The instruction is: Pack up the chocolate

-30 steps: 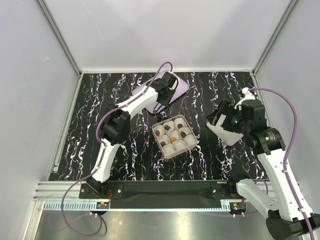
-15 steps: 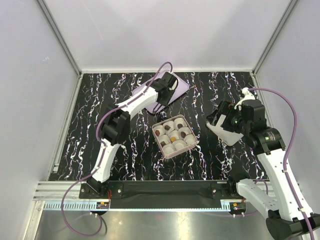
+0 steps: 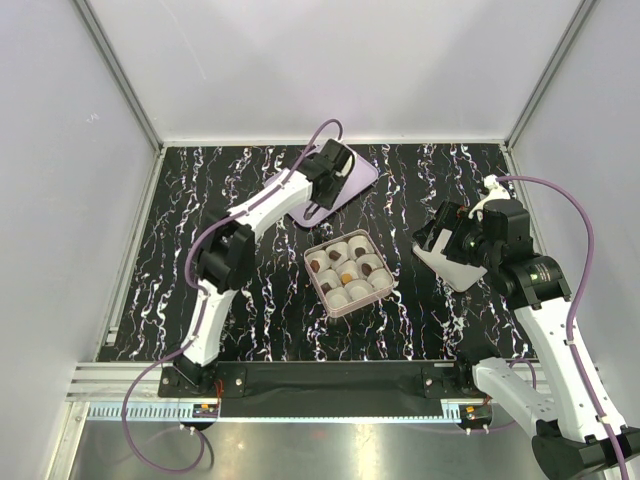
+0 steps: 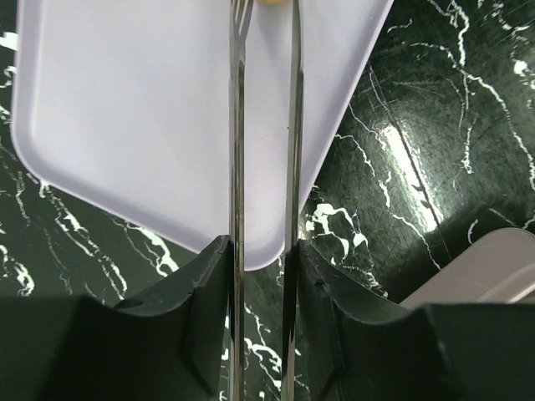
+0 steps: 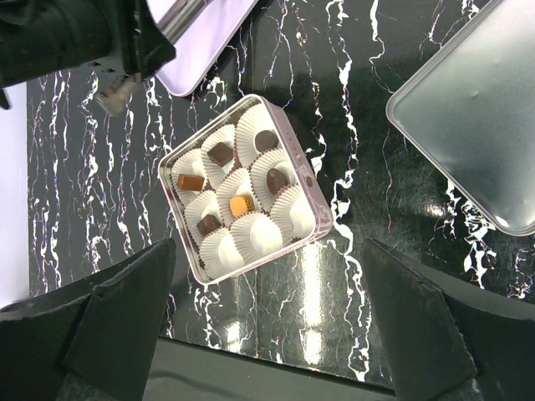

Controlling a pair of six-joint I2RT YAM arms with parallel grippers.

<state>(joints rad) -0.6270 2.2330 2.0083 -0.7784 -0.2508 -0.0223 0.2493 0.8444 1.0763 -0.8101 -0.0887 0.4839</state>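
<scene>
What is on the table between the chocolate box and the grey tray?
Nothing: the right wrist view shows only bare black marbled tabletop between the box and the grey tray.

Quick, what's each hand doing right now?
Left hand: closed on a small yellowish chocolate over the lilac tray.
Right hand: open, holding nothing.

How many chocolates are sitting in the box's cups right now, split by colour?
Dark brown pieces: 4
Orange or light brown pieces: 2
Total: 6
</scene>
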